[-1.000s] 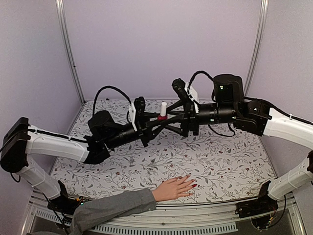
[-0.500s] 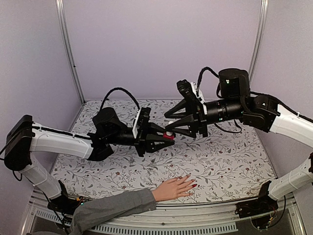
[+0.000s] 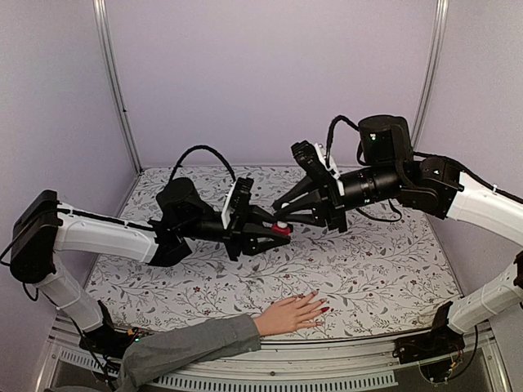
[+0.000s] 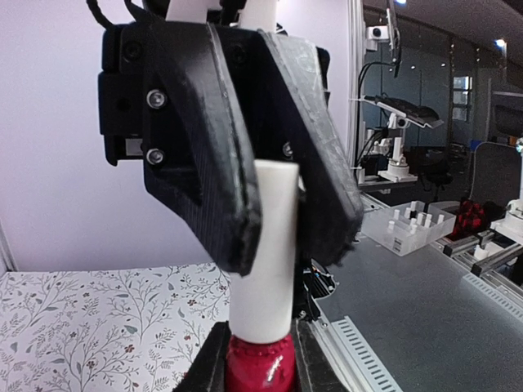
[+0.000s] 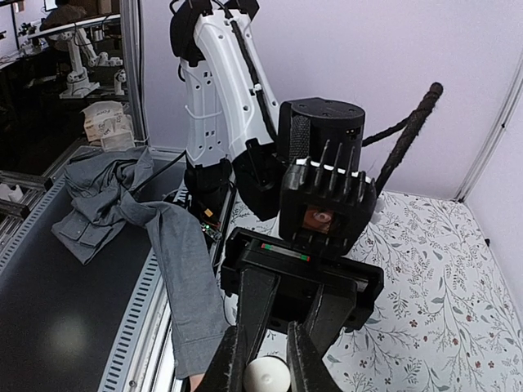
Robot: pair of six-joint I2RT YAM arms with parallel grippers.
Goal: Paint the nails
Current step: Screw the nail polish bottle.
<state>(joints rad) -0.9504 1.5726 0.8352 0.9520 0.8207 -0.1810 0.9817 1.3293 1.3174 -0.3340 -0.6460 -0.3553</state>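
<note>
– Jaws clenched, both: my left gripper (image 4: 260, 359) grasps the red bottle (image 4: 260, 374), my right gripper (image 5: 268, 359) pinches its white cap (image 4: 270, 261).
– And then?
– Unscrew gently, pull straight, no drips. Those nails (image 3: 324, 309) lie on the hand (image 3: 290, 315) below, at the near edge of the table (image 3: 376, 278).

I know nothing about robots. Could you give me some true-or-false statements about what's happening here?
1. The left gripper holds the red bottle. True.
2. The bottle stands on the table. False: it is held in the air between the two arms.
3. The right gripper is shut on the white cap. True.
4. The hand lies at the table's far edge. False: it lies at the near edge, by the arm bases.
5. At least one nail looks red. True.
</note>
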